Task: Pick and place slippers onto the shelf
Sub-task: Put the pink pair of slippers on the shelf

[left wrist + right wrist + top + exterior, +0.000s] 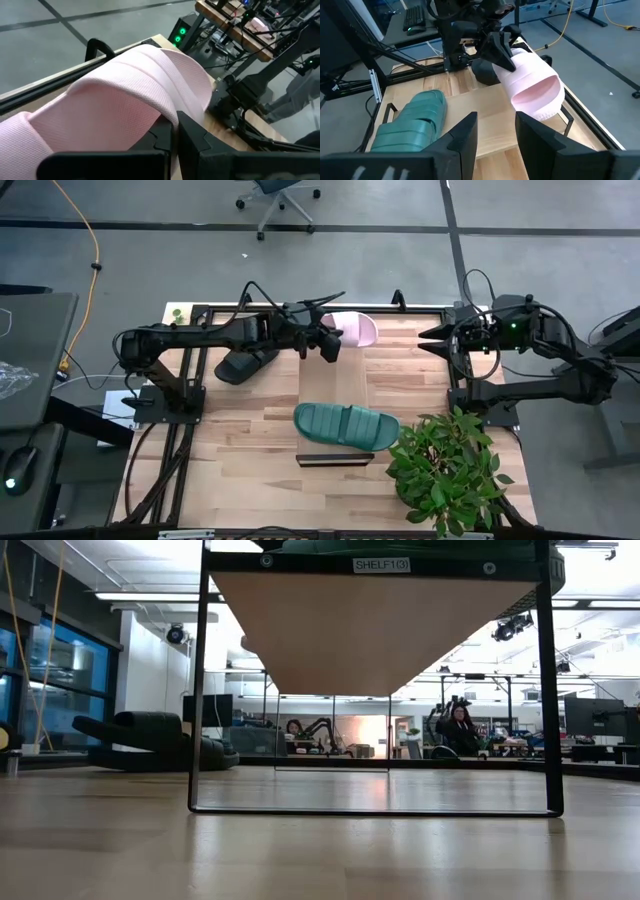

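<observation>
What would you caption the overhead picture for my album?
Left pincer shut on the pink slipper above the shelf, where the green slipper already rests.

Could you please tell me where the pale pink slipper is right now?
In the high view the pink slipper sits at the shelf's far end, gripped by the left gripper, with the black slipper nearby.

leafy potted plant [447, 470], office chair [281, 194], yellow cable [92, 255]

Shelf [330, 375] middle lies open
Pink slipper [358, 330] blocks 12 o'clock, teal slipper [345, 425] 6 o'clock (potted plant [445, 470] crowds 4 o'clock); 1 bare strip between.
</observation>
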Controlling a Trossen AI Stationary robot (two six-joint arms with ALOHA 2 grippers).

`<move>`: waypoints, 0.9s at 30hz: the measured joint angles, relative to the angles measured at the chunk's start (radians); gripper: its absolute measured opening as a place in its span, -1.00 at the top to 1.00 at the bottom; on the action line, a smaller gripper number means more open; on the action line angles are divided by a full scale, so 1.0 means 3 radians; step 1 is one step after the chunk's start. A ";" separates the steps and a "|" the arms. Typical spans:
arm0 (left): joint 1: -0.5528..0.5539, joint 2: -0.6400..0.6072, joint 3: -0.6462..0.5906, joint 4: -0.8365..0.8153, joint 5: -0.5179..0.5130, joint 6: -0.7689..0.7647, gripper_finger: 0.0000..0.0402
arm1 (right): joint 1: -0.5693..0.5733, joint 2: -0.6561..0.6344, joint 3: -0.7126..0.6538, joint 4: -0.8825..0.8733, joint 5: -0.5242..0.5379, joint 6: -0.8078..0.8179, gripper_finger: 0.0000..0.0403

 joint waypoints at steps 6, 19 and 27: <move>-0.0081 0.0000 0.0000 -0.0004 -0.0036 -0.0005 1.00 | 0.0000 0.0000 0.0000 -0.0001 0.0000 -0.0027 0.39; -0.0073 0.0193 0.0000 0.0080 0.0057 -0.0020 1.00 | -0.0001 0.0000 0.0001 -0.0010 0.0000 -0.0025 0.39; -0.0073 0.0221 -0.0001 0.0168 0.0065 -0.0028 1.00 | -0.0001 0.0000 0.0001 -0.0011 -0.0036 -0.0014 0.39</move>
